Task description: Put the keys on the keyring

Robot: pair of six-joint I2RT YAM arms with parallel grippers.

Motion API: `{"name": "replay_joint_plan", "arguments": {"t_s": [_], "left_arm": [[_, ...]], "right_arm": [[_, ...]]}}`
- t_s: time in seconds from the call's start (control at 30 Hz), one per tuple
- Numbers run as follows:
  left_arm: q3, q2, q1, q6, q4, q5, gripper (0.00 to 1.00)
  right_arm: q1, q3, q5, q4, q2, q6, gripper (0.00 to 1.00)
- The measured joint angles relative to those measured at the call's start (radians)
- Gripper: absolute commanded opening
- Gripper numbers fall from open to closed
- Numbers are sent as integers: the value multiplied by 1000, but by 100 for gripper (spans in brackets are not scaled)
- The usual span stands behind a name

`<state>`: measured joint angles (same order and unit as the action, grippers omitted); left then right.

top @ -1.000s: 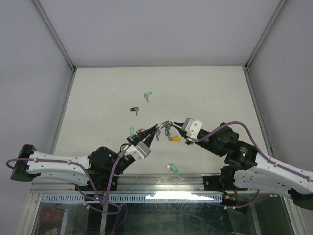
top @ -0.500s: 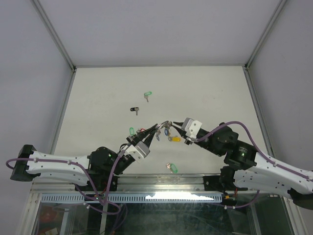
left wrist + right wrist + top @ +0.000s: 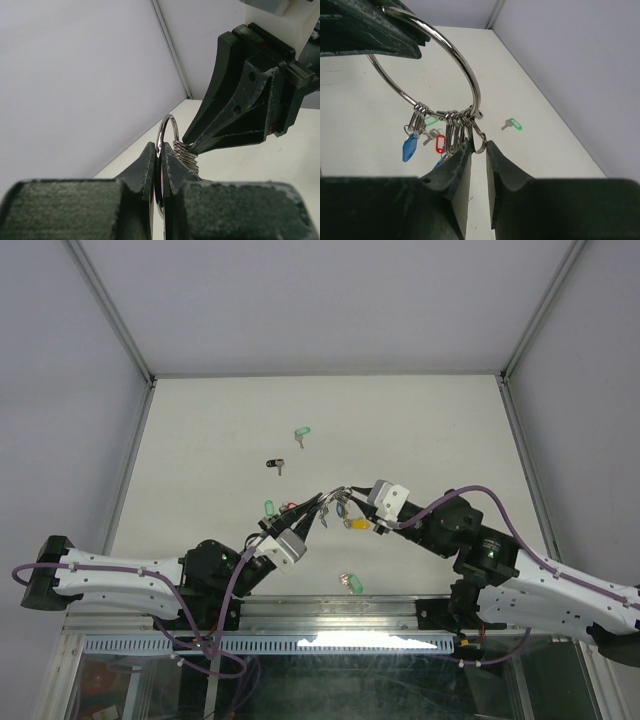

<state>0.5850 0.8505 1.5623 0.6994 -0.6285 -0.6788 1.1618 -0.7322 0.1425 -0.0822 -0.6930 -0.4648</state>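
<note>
Over the near half of the white tabletop (image 3: 420, 420), about midway between its left and right edges, the keyring (image 3: 340, 493) is held up off the surface between the two arms. It is a thin, bright silver wire loop, and a tight cluster of small silver rings and keys hangs bunched on its lower arc. Among them are blue tags. The tags are too small for any writing on them to be read. The left gripper (image 3: 160, 156) has its fingers pressed together on the wire, pinching the keyring edge-on. The right gripper (image 3: 479, 149) meets the ring from the other side, its fingers drawn almost together on a small ring (image 3: 479, 136) at the end of the cluster. A yellow tag (image 3: 357, 523) shows just nearer than the ring; I cannot tell whether it hangs or lies on the table. Loose on the tabletop are a far green-tagged key (image 3: 302, 433) toward the far edge and a black-tagged key (image 3: 275, 464) a little nearer and to its left. A third green tag (image 3: 268, 506) lies just left of the left fingers, and a near green-tagged key (image 3: 348, 582) lies close to the near edge.
</note>
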Motion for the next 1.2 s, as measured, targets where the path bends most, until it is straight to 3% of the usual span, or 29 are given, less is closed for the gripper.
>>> {"name": "replay_joint_plan", "arguments": {"t_s": [0.3, 0.5, 0.87, 1.2], "left_arm": [[0, 0, 0, 0, 0, 1, 0], [1, 0, 0, 0, 0, 2, 0], [2, 0, -6, 0, 1, 7, 0], [2, 0, -6, -1, 10, 8, 0]], "right_arm": [[0, 3, 7, 40, -19, -13, 18], [1, 3, 3, 50, -22, -27, 0], [8, 3, 0, 29, -6, -98, 0], [13, -71, -4, -110, -11, -320, 0]]}}
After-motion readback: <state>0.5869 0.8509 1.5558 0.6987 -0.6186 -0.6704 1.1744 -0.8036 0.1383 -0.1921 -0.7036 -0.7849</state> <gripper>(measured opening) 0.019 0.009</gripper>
